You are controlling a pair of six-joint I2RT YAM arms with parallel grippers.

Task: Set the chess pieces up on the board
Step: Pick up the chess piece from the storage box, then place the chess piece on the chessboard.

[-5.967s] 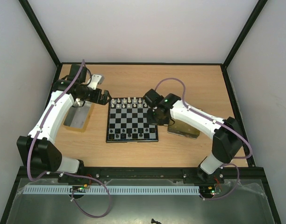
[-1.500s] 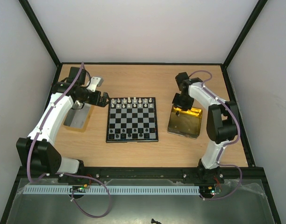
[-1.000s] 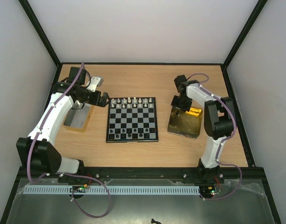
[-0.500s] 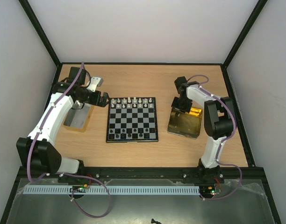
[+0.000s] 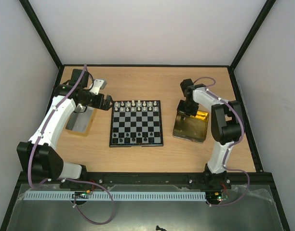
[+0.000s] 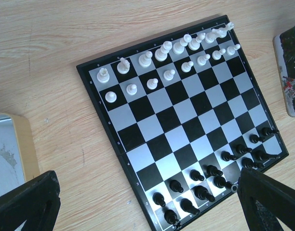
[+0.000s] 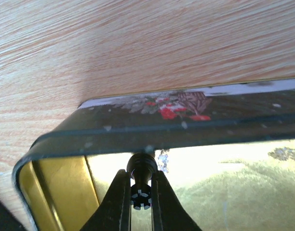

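Pale wooden table (image 5: 138, 79) inside white walls (image 5: 138, 29). Right gripper (image 7: 140, 185) clamps a black chess piece (image 7: 140, 166), possibly a rook, within the gold tray (image 7: 51, 192), right of the board (image 5: 136, 123); left gripper (image 5: 108, 102) gapes wide.

Table (image 6: 51, 72): pale wood grain, matt, faintly scuffed. Board (image 6: 152, 127): smooth, black and silvery-grey squares with a slight sheen. Chess pieces (image 6: 145, 58): smooth, plastic-looking, the white ones softly glossy. Gold tray (image 7: 244, 192): mirror-bright yellow metal inside; outer wall dark, printed, flecked with small chips. Silver tray (image 5: 79, 122): dull grey metal, little shine. Black piece (image 7: 140, 180): glossy moulded plastic.
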